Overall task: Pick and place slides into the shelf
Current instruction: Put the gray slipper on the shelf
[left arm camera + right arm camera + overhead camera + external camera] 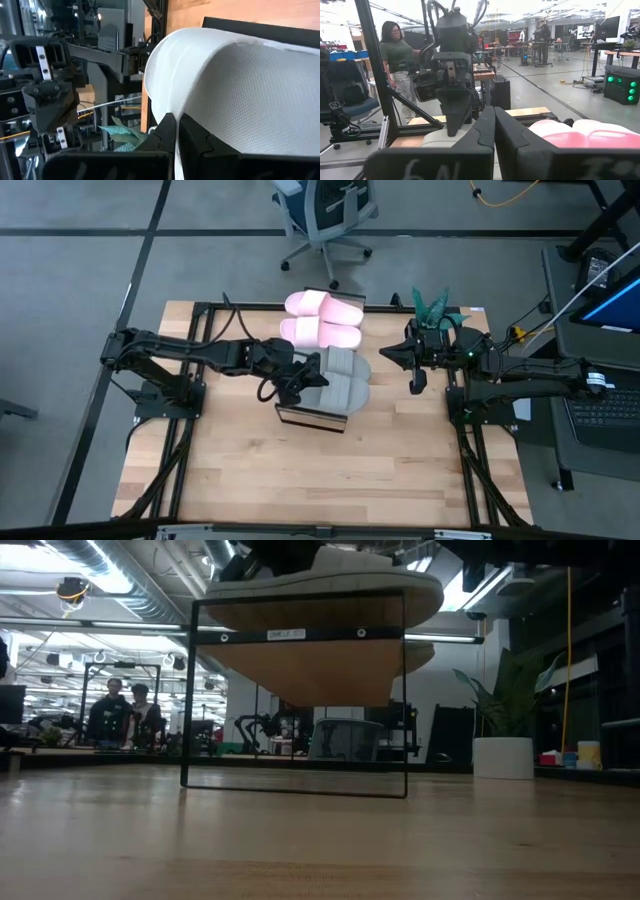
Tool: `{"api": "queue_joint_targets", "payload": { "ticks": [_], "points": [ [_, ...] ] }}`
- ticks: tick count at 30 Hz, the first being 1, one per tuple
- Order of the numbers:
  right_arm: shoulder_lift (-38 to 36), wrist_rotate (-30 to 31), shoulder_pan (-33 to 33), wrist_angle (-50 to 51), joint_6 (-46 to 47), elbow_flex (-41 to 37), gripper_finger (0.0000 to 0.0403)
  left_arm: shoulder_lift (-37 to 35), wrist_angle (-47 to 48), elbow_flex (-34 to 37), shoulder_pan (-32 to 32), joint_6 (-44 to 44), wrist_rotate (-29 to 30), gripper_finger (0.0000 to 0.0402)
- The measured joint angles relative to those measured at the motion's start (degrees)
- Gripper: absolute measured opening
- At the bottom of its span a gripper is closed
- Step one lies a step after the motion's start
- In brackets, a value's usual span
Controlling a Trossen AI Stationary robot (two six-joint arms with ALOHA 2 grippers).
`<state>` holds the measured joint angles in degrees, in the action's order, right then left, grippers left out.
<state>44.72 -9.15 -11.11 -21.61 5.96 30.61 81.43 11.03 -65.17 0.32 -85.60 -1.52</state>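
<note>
Left gripper fingertips hidden against grey-green slide; shelf top visible at 12 o'clock, low view.

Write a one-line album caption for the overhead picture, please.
Left end effector at soft grey-green foam slide sandals beside pale pink foam ones on light-wood shelf; right end effector waits nearby.

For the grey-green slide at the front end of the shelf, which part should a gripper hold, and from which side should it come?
Probably the wide strap of the front grey-green slide, taken from above. It lies flat, sole down, on the shelf, so the arched strap is the raised part that fingers can close around. The left gripper is already at its left end; the right gripper waits apart to the right.
</note>
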Motion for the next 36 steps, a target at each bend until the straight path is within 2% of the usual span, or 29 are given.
{"api": "queue_joint_targets", "payload": {
  "ticks": [6,17,36],
  "points": [
    [0.01,0.00,-0.02,0.00,0.00,0.00,0.0004,0.00,-0.02,-0.02,0.52,0.09,-3.59,0.0000],
    [0.01,0.00,-0.02,0.00,-0.09,0.00,0.0004,0.00,0.11,-0.02,0.54,2.62,-4.20,0.0001],
    [0.01,0.00,0.00,0.00,0.02,0.00,0.0004,0.00,-0.57,-0.02,0.94,7.50,-4.29,0.0055]
  ]
}}
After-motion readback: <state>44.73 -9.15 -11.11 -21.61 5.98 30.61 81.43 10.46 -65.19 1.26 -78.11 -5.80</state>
